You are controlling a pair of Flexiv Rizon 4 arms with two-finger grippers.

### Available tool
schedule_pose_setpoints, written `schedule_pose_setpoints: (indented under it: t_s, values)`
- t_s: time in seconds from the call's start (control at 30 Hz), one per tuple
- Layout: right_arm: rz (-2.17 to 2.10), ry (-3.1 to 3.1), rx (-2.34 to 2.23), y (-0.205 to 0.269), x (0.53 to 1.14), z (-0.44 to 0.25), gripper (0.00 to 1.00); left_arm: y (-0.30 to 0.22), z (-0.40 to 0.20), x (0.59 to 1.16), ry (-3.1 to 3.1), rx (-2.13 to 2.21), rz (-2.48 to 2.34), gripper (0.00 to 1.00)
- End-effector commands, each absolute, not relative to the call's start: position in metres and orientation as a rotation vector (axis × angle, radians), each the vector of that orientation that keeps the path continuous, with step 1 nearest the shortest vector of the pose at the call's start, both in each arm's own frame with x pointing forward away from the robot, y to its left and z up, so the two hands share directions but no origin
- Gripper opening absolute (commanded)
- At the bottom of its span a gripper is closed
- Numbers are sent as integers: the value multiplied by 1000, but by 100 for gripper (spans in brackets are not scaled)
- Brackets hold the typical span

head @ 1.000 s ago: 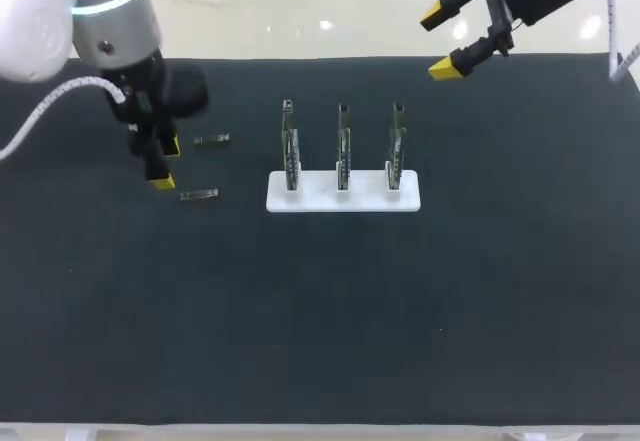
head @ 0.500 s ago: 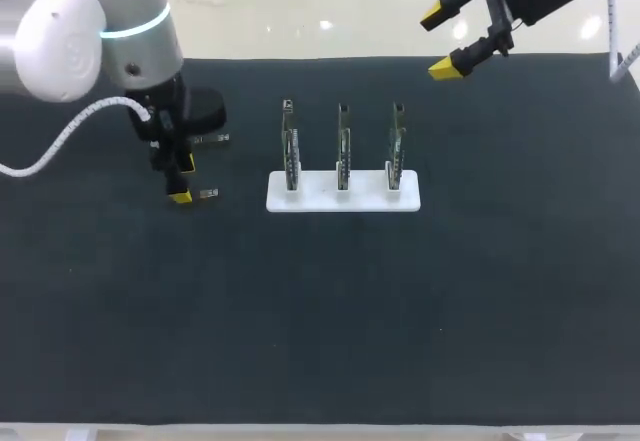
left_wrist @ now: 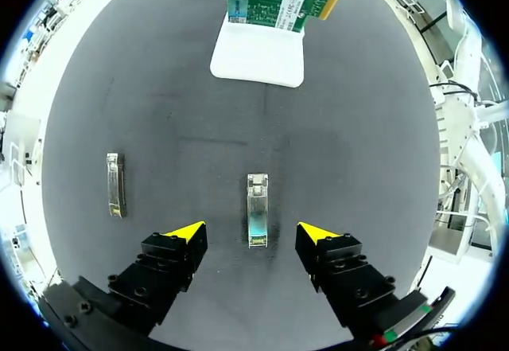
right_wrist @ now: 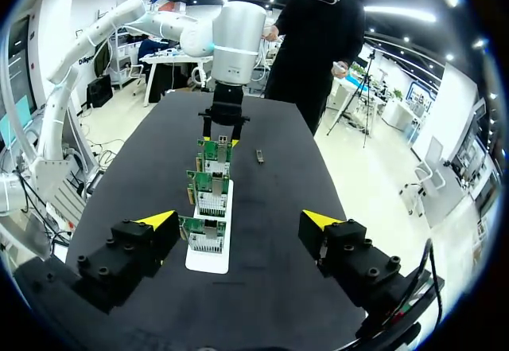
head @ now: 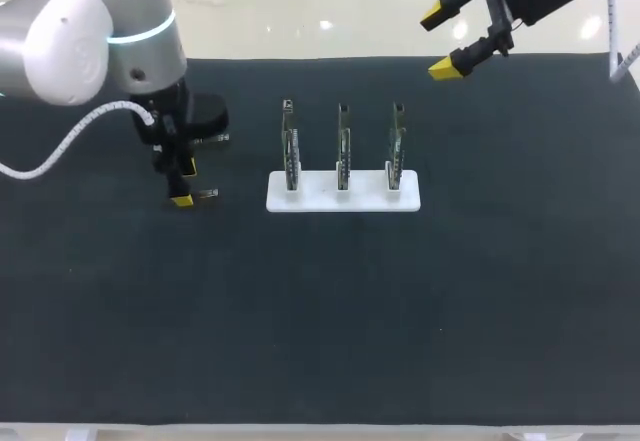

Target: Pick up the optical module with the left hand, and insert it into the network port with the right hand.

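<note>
One small metal optical module [left_wrist: 257,220] lies flat on the dark mat, between the yellow tips of my open left gripper [left_wrist: 250,235] and untouched by them. In the head view that module [head: 206,194] pokes out beside my left gripper [head: 183,183], which hangs low over the mat. A second module [left_wrist: 116,184] lies off to one side; it [head: 215,139] is partly hidden behind the wrist. The network cards [head: 343,146] stand upright in a white stand [head: 343,194]. My right gripper [head: 450,39] hangs open and empty high over the table's far edge.
Three green cards stand in a row in the white stand [right_wrist: 208,257], seen end-on ahead of my right gripper [right_wrist: 238,220]. My left arm [right_wrist: 231,40] stands beyond them. The stand's end [left_wrist: 258,52] lies ahead of the left gripper.
My left arm has moved mainly down, bringing its open fingers over the nearer module. The right arm has kept still.
</note>
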State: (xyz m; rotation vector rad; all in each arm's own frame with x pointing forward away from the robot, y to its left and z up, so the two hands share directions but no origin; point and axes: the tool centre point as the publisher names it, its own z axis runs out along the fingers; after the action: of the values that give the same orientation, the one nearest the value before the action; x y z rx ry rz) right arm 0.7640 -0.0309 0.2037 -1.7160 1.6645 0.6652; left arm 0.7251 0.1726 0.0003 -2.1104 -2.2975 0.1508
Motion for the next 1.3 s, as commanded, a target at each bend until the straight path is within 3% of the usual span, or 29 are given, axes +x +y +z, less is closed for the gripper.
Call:
schedule_pose_setpoints:
  t_s: [0.03, 0.6, 0.67, 0.9, 1.0, 1.03, 1.1, 1.13, 1.17, 1.3]
  values:
    - [666, 1662, -1715, -31, 764, 203, 100, 176, -1, 720, -2319, -2117, 142, 100]
    - [666, 1662, -1715, -31, 764, 203, 100, 171, -10, 720, -2371, -2108, 80, 100]
    - [666, 1662, -1715, -31, 764, 203, 100, 172, -11, 720, -2372, -2108, 76, 96]
    - [666, 1662, -1715, -31, 764, 203, 100, 173, -13, 721, -2370, -2110, 67, 95]
    - [666, 1662, -1715, -31, 764, 203, 100, 173, -13, 721, -2370, -2117, 69, 86]
    - [666, 1662, -1715, -31, 764, 203, 100, 173, -13, 721, -2369, -2119, 69, 73]
    - [666, 1662, -1715, -31, 764, 203, 100, 173, -13, 721, -2370, -2121, 67, 62]
    - [666, 1662, -1715, -31, 764, 203, 100, 173, -13, 721, -2370, -2122, 67, 47]
    - [666, 1662, -1715, -31, 764, 203, 100, 173, -13, 721, -2371, -2123, 67, 41]
    - [666, 1662, -1715, -31, 764, 203, 100, 173, -14, 720, -2371, -2123, 63, 42]
